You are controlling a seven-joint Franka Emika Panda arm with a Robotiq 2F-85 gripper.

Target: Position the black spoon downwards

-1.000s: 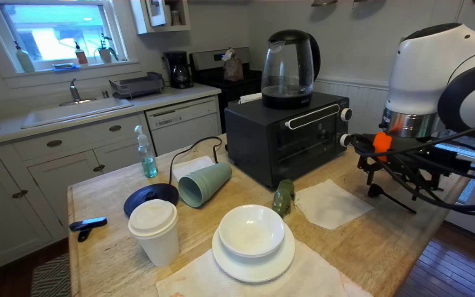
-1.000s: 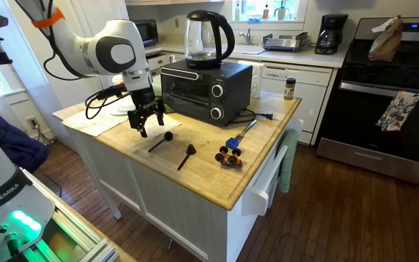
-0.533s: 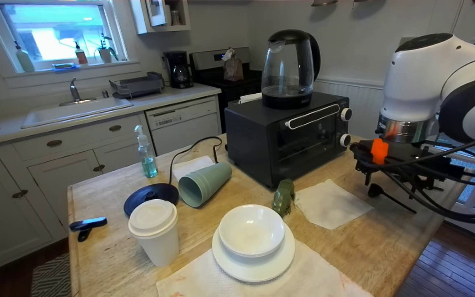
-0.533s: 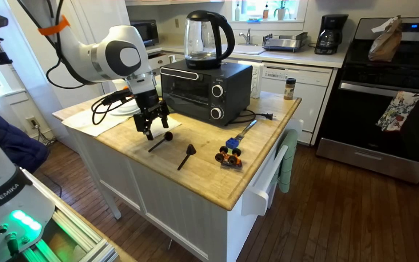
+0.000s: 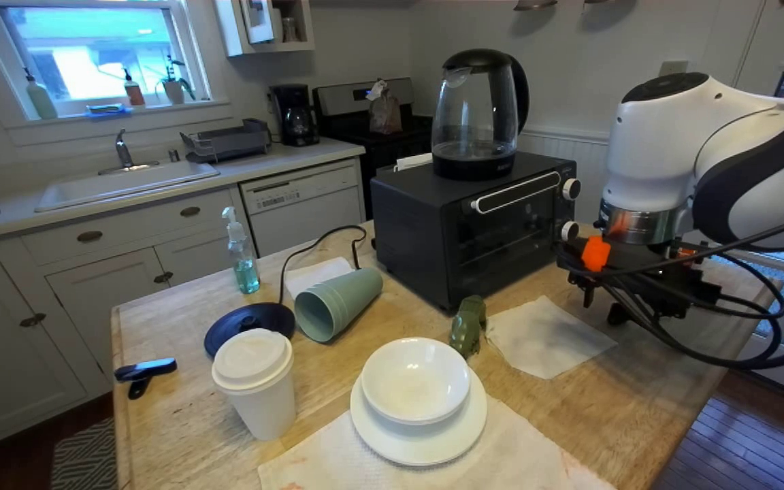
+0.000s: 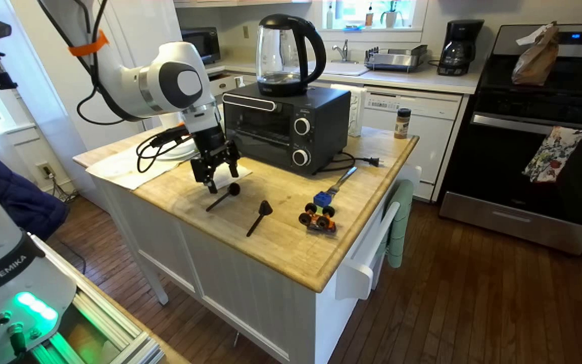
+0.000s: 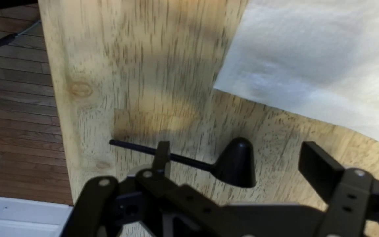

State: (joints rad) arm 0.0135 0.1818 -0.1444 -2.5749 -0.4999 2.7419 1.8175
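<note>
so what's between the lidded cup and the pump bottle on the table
A dark round base, partly hidden by the lidded cup, lies between it and the pump bottle in an exterior view.

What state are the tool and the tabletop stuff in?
Tool: open, holding nothing
Black spoon: lying on its side
Other black utensil: lying down
Toaster oven: closed
Kettle: closed
Green cup: on its side
White cup: upright, lidded
White bowl: right way up
Pump bottle: upright, partly filled
Plug: lying loose
</note>
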